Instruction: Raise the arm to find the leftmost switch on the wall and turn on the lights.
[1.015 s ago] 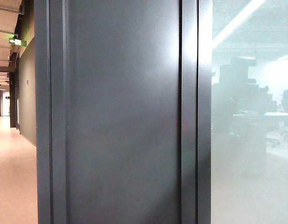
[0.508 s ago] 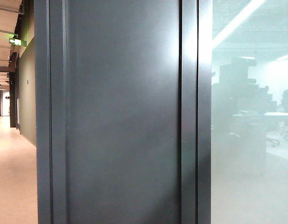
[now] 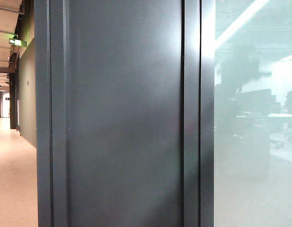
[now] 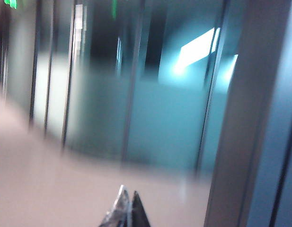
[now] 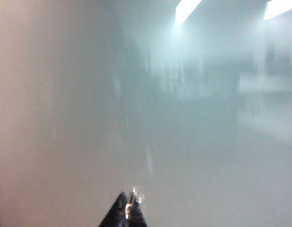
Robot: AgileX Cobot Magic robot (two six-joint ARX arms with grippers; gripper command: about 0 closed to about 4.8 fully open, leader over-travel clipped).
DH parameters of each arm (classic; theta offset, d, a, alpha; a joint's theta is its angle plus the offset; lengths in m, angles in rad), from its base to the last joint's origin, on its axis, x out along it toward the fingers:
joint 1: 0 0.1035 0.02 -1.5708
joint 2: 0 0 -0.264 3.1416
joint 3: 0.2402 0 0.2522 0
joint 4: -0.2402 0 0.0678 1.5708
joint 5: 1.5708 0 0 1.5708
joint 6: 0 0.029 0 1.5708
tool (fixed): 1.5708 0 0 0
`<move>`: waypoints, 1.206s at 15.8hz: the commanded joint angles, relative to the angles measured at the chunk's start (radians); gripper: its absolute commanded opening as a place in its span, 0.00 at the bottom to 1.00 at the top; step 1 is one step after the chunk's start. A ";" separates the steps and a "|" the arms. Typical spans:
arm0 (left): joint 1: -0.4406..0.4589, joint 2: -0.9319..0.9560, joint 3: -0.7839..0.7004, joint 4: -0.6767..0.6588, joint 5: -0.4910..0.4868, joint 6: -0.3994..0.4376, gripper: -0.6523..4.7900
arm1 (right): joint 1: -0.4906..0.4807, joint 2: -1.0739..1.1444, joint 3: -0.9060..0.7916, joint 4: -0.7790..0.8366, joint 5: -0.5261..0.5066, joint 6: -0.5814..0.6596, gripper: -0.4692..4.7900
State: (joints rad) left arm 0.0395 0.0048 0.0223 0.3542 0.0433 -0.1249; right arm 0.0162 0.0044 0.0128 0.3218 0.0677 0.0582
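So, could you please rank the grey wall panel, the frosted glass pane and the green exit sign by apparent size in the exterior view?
1. Wall panel, largest.
2. Glass pane, cut by the frame edge.
3. Exit sign, smallest, but far down the corridor, so nearness skews this.
Both grippers, left and right, appear only in wrist views.

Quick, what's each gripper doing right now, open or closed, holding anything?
Left gripper: shut, empty, facing glass partitions.
Right gripper: shut, empty, facing frosted glass.

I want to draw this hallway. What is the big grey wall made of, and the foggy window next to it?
The wall looks like smooth metal with a dull satin finish: it gives a soft, blurry shine and has narrow upright frame strips. The window pane looks like frosted glass, pale green: desks behind show only as hazy shapes. The left gripper and right gripper, both shut, touch neither.
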 commanded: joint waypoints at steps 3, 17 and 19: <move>0.000 0.004 0.183 0.063 0.005 -0.031 0.11 | 0.000 0.004 0.200 0.079 0.077 0.030 0.09; 0.000 0.860 1.202 0.124 0.003 0.001 0.11 | 0.000 0.895 1.257 0.123 0.028 0.021 0.09; 0.000 0.859 1.205 0.124 0.002 0.001 0.11 | 0.000 0.935 1.341 0.038 -0.197 0.131 0.09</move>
State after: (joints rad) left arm 0.0395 0.8677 1.2221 0.4683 0.0433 -0.1276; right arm 0.0166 0.9302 1.3228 0.3927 -0.0166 0.1226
